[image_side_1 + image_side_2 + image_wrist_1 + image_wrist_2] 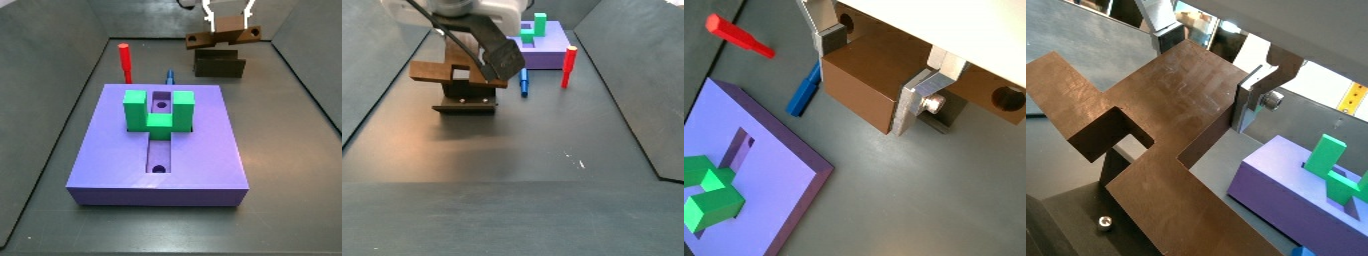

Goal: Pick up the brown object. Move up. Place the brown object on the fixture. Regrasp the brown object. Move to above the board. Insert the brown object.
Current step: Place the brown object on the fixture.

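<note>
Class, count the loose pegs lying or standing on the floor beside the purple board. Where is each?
2. The red peg stands upright behind the board; the blue peg is beside it, nearer the fixture. The claw holds the brown object above the fixture.

Robot lab test cell, not a home or shop. Dark grey floor (516,190) with sloped grey side walls (54,130) forms a bare trough-like enclosure, seen in both side views. Contents are rig parts only: purple board (160,150) with a slot and a green U-shaped block (158,110), dark fixture (466,92) on a base plate, red peg (124,62) standing upright, blue peg (524,84) lying flat. The gripper (229,25) hangs over the fixture with silver plate fingers (914,100) clamped on the brown object (449,72). No furniture or household clutter.
</note>
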You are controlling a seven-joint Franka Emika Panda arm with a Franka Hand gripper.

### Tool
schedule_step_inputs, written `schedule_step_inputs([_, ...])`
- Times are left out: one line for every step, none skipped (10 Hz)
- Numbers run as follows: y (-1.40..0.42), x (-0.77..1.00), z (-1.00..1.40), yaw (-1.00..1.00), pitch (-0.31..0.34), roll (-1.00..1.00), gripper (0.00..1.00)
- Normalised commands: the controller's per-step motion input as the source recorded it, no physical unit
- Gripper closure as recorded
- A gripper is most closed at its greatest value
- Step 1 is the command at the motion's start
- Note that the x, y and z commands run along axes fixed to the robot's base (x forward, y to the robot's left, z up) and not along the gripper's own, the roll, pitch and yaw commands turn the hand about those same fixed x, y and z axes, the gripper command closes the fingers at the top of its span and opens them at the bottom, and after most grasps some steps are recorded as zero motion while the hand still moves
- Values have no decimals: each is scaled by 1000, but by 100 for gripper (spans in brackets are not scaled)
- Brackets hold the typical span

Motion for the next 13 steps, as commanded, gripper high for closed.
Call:
schedule_step_inputs([-34,0,-354,51,-149,0,100])
schedule_step_inputs([0,-3,-343,17,-131,0,100])
schedule_step_inputs([0,-6,-334,14,-100,0,100])
schedule_step_inputs([0,0,-306,14,-26,71,100])
schedule_step_inputs([0,0,-226,3,0,103,100])
schedule_step_inputs([0,0,-240,0,-9,63,100])
schedule_step_inputs([0,0,-257,0,-54,14,100])
schedule_step_inputs([0,0,-260,0,-63,9,100])
schedule_step_inputs([0,0,-280,0,-100,0,100])
schedule_step_inputs([0,0,-254,0,-74,26,100])
schedule_step_inputs([0,0,-229,0,-46,31,100])
schedule_step_inputs([0,0,-211,0,-34,29,100])
schedule_step_inputs([0,0,-237,0,-51,14,100])
